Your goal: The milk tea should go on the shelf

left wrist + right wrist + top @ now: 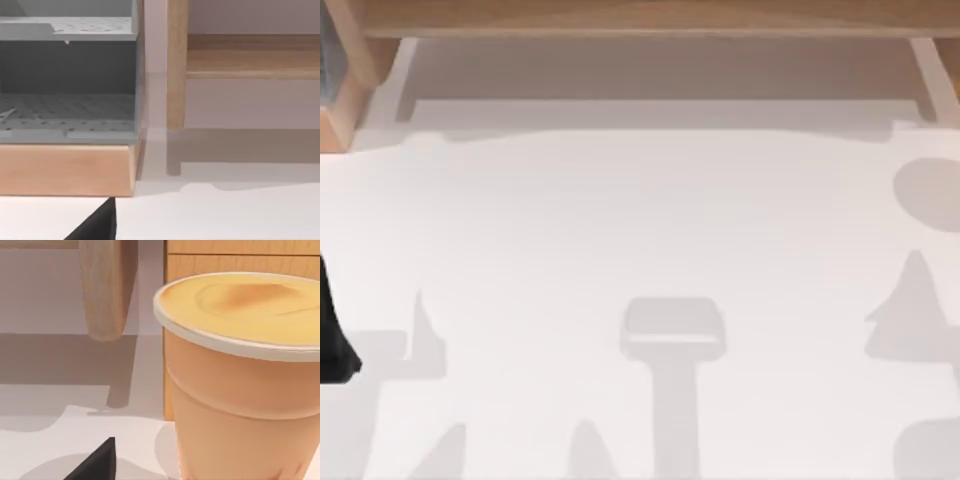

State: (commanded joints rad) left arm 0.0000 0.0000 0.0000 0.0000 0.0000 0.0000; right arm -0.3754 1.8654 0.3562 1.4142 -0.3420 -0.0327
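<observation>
The milk tea point(240, 380) stands upright on the white table point(640, 260), close in front of the right gripper point(97, 462), whose dark fingertip shows at the lower left of the right wrist frame; the right arm is judged the nearer. Whether either gripper is spread I cannot tell. The shelf point(640, 18) runs along the top frame's upper edge. The left gripper point(97, 225) faces a grey bin point(67, 75).

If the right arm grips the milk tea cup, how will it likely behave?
The milk tea is an upright cup, wider at its lidded rim than lower down, so it may tip if pushed high. Its smooth, tapered wall could slip downward between jaws. A stepped ridge under the rim might help catch it.
</observation>
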